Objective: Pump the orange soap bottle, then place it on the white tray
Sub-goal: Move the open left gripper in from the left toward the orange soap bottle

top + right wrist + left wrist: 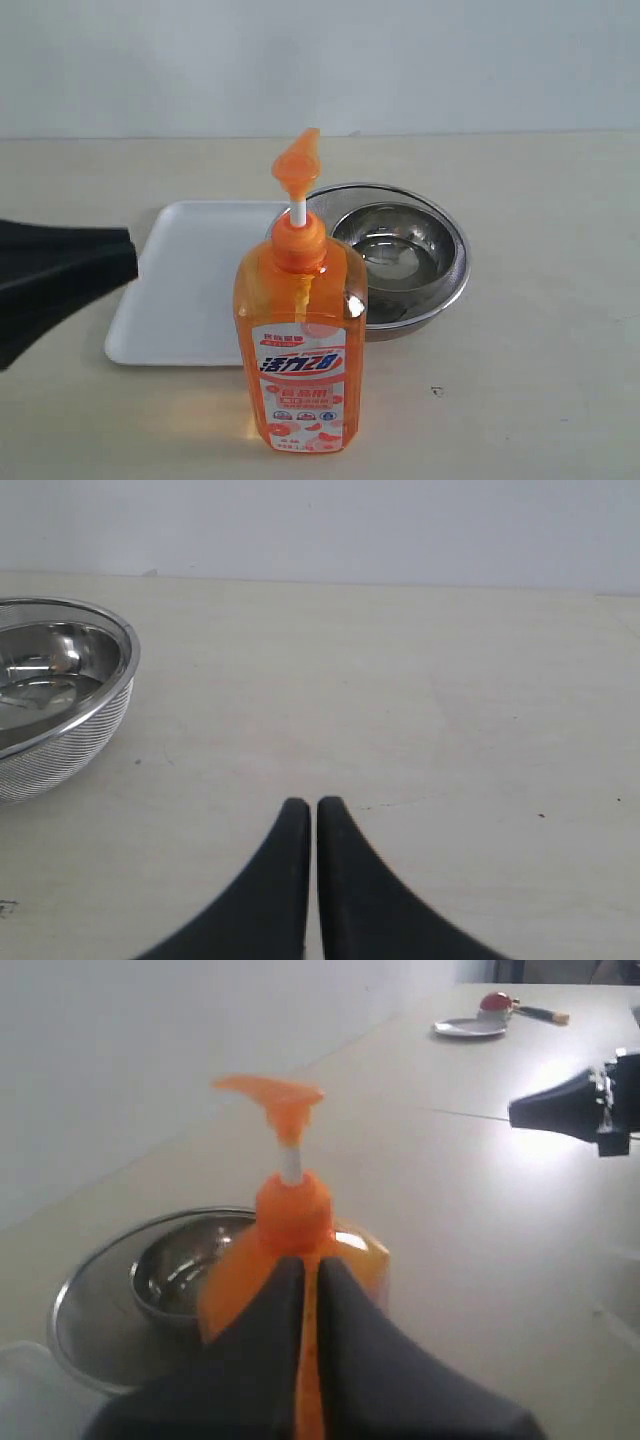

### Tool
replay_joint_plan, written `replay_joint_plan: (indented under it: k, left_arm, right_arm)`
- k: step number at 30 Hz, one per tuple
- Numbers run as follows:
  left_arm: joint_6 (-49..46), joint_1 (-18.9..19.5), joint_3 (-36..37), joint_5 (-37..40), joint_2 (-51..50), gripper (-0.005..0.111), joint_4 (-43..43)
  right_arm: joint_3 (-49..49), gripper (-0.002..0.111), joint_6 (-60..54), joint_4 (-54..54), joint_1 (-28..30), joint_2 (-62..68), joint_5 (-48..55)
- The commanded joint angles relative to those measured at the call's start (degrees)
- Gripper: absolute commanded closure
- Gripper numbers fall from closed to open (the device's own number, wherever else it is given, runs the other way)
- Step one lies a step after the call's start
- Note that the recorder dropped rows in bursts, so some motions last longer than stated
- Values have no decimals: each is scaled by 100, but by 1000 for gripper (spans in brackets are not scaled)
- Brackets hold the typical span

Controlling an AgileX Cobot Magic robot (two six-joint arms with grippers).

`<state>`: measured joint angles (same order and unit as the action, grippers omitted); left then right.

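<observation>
You're working at a bare lab-style bench: a plain beige tabletop (pixel 450 680) is stretching ahead of your right claw (pixel 312 803) toward a blank white wall (pixel 300 520).

The tall translucent orange plastic soap bottle (pixel 300 340) carried an orange pump head (pixel 297 165) on a white stem (pixel 297 212). Its white front label (pixel 300 385) showed blue characters, a red band below them toward six o'clock and orange patches along its foot. The flat white rectangular tray (pixel 190 270) was plain. The round shiny silver metal bowl (pixel 445 290) bore a fine mesh weave on its outer wall. The left gripper (pixel 305 1265) and right gripper (pixel 313 805) were matte black, the table (pixel 540 350) pale cream, the wall (pixel 320 60) off-white.
</observation>
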<state>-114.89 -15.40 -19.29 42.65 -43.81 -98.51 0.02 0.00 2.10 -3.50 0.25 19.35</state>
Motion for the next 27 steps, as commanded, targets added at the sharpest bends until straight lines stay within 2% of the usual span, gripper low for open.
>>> replay_joint_plan:
  k: [1,8,14,17,18,19,21,23,24,27]
  left_arm:
    - [-474,46,329,540,-208,102,-144]
    - [-717,46,299,298,-855,102,-144]
    - [-717,46,192,671,-1434,100,-144]
    - [-717,46,192,650,-1598,85,-144]
    - [-717,46,192,642,-1649,72,-144]
    - [-717,46,192,636,-1697,66,-144]
    - [-717,46,192,460,-1756,41,-144]
    - [-717,46,178,154,-1794,24,-144]
    - [-717,46,134,17,-1822,20,-144]
    - [-717,46,-20,-75,-1952,21,-144]
  right_arm:
    - [-2,108,0,-6,-21,-25,-49]
    - [-2,108,0,-6,-21,-25,-49]
    - [-2,108,0,-6,-21,-25,-49]
    - [-2,108,0,-6,-21,-25,-49]
    - [-2,108,0,-6,-21,-25,-49]
    - [-2,108,0,-6,-21,-25,-49]
    - [-2,108,0,-6,-21,-25,-49]
    - [-2,108,0,-6,-21,-25,-49]
    - [-2,108,0,-6,-21,-25,-49]
    - [-2,108,0,-6,-21,-25,-49]
